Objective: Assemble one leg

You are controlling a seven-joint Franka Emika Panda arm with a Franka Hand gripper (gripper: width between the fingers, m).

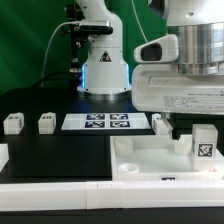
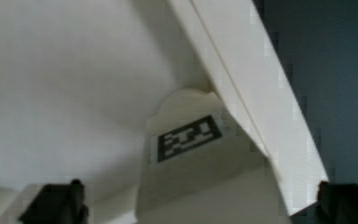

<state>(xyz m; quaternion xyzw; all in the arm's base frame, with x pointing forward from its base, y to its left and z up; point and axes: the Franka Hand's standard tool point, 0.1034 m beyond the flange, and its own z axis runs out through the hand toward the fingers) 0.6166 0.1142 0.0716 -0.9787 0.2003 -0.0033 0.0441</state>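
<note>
Spare white blocks [image 1: 13,123] [image 1: 46,122] on the black table [image 1: 60,160], then the marker board [image 1: 107,122]. Large white tray [image 1: 150,158], cut off at the frame edge. The leg [image 1: 204,142] upright at the tray's corner, tag outward, long axis vertical. End effector [image 1: 170,128] mostly hidden; open.

The leg [image 1: 204,141] at lower right was white with a black-and-white square tag. The tray [image 1: 140,160] beneath was plain white. The marker board [image 1: 106,122] at centre showed black-and-white tags on the black table [image 1: 60,155].
</note>
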